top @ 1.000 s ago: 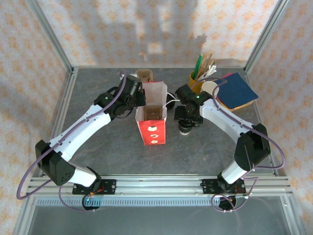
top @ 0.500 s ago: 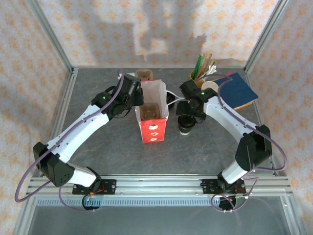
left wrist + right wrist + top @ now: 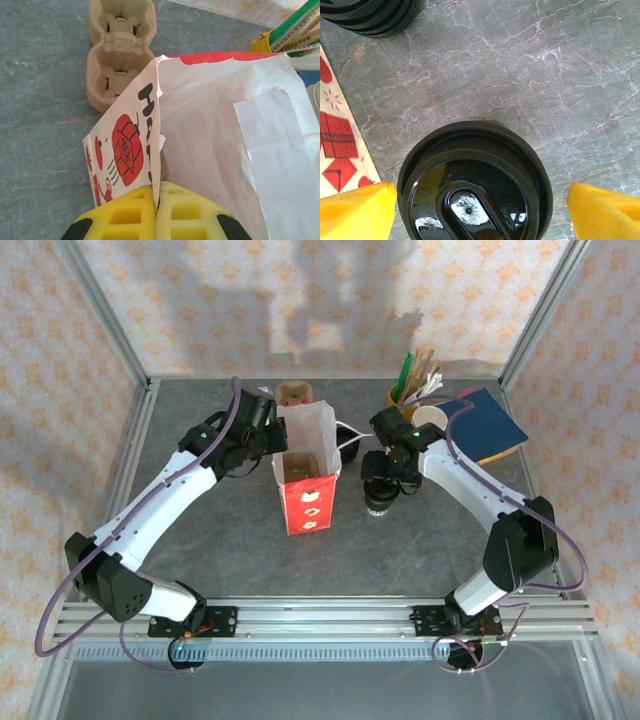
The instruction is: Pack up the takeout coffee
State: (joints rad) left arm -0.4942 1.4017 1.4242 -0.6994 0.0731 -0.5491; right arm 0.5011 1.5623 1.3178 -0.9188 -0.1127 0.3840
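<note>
Beside paper bag (image 3: 308, 508): right gripper (image 3: 480, 210) spread wide astride takeout coffee (image 3: 475, 182); left gripper (image 3: 156, 212) pinching bag rim.

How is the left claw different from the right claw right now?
The left claw is squeezed shut, while the right claw is wide open. The left claw pinches the paper bag by its top edge. The right claw has one finger on each side of the takeout coffee and is not closed on it. Both claws have yellow fingers.

Top: high behind, looking down on the table (image 3: 400, 550).
Left wrist: close on the bag (image 3: 210, 150).
Right wrist: close above the coffee cup (image 3: 475, 185).
Shared: bag.
</note>
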